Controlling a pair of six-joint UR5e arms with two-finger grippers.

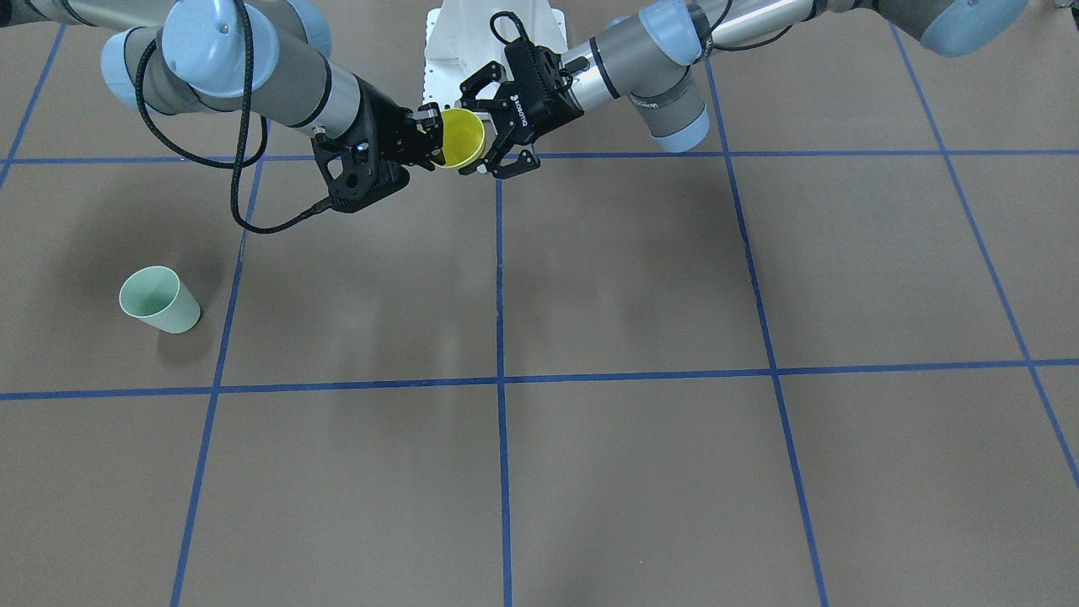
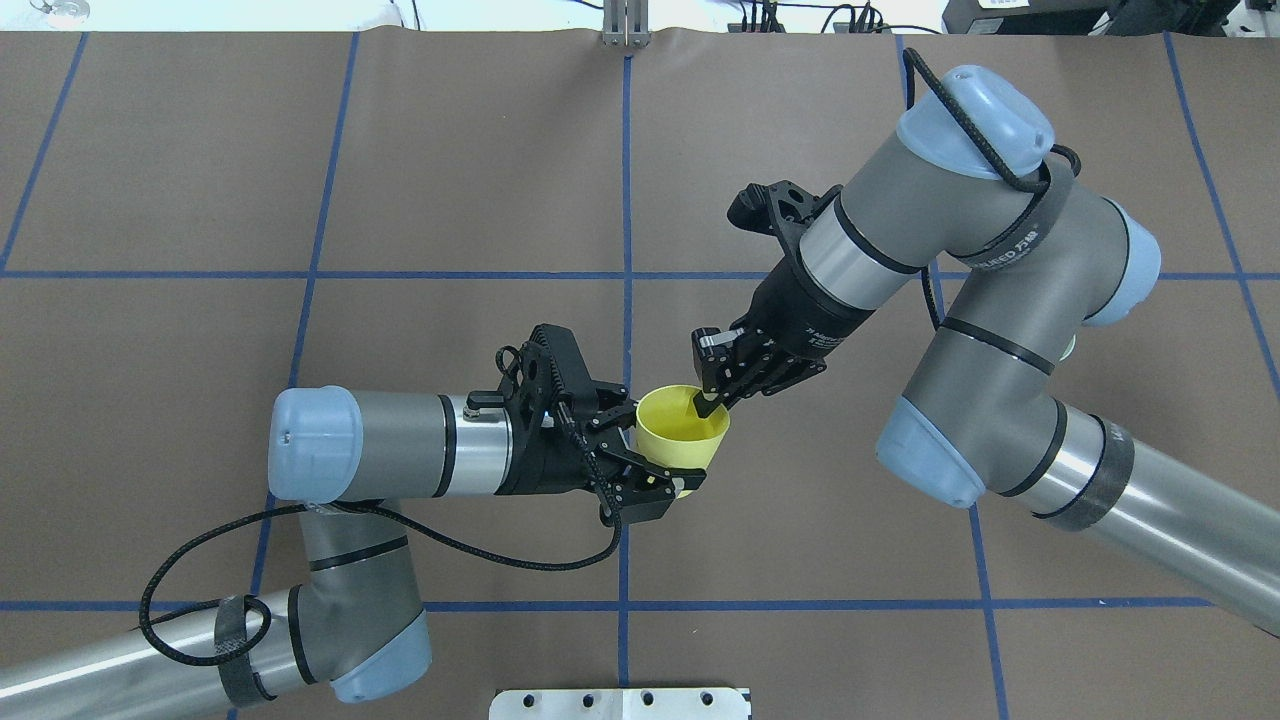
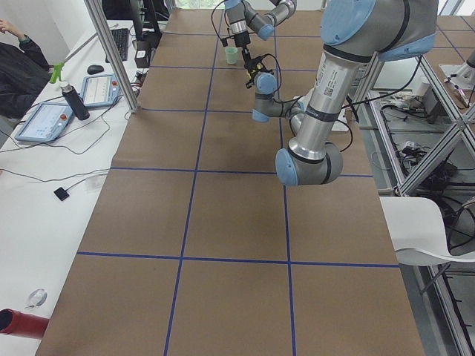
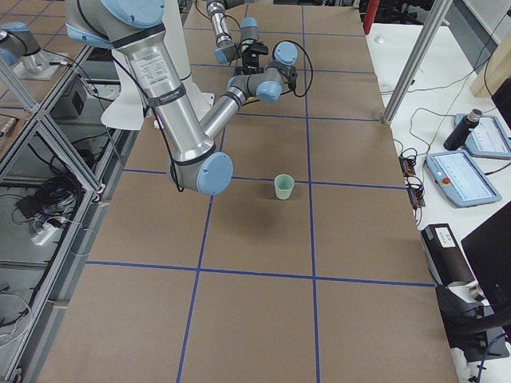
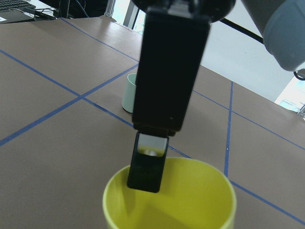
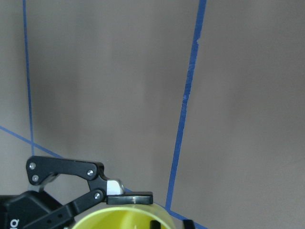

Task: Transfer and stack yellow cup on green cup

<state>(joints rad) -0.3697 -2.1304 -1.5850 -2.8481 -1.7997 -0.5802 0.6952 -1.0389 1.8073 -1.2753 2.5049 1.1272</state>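
**Two grippers on one yellow cup, above a taped brown table**

My left gripper (image 2: 652, 450) has its two black fingers spread to the width of the yellow cup (image 2: 680, 432), one on each side of its wall. In the right wrist view, a flat pad lies against the rim. My right gripper (image 2: 712, 402) is closed narrowly on the far side of the rim. One slim black finger dips inside the cup, and I cannot make out its partner, though it seems to sit outside the wall. The cup hangs between the two grippers, clear of the table and close to my base, near the centre tape line.

The yellow cup is smooth, bright plastic. It is a plain tapered tumbler, wider at the mouth, with no handle. The green cup (image 1: 158, 300) has the same shape in pale mint. It stands rim up on my right side, well apart from the yellow cup and near a tape line.

The table (image 1: 641, 278) is covered in matte brown paper and divided into large squares by blue tape (image 1: 499, 295).

Beyond the table's left end is a white bench with two tablets (image 3: 48, 119), a dark bottle (image 3: 72, 101) and a seated person (image 3: 18, 70).
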